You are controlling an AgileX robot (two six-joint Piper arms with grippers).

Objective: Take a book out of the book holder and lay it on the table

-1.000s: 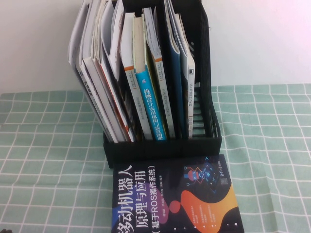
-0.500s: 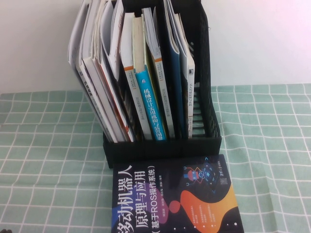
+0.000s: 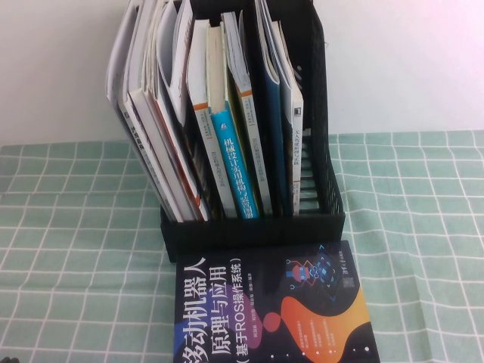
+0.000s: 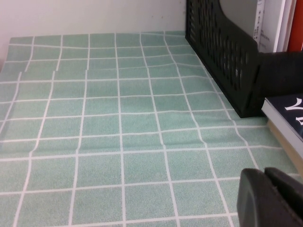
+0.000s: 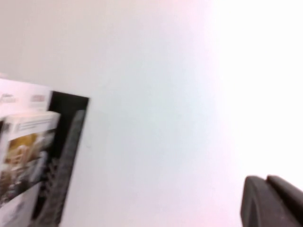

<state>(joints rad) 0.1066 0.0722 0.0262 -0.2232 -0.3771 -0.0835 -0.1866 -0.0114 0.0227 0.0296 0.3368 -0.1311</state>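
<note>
In the high view the book lies flat, cover up, on the table, its top edge just in front of the low front wall of the book holder; its lower part runs out of the bottom of the picture, so how far it reaches cannot be told. The holder stands upright with its other books still inside, among them a blue-spined book, and neither arm shows here. In the left wrist view the left gripper sits well above the checked cloth on the holder's left side, near a corner of the book, and its two dark fingers appear pressed together with nothing between them. The holder's slatted side and the book's pale page edge lie just ahead of it. In the right wrist view the right gripper is raised and faces the pale wall, with the holder's top and a few covers off to one side; its fingers are pressed together and hold nothing. The task looks finished. What could still go wrong, I judge, is the left gripper brushing the book's corner or the holder's side as it moves off, dragging the book askew or rucking the cloth beneath it.
</note>
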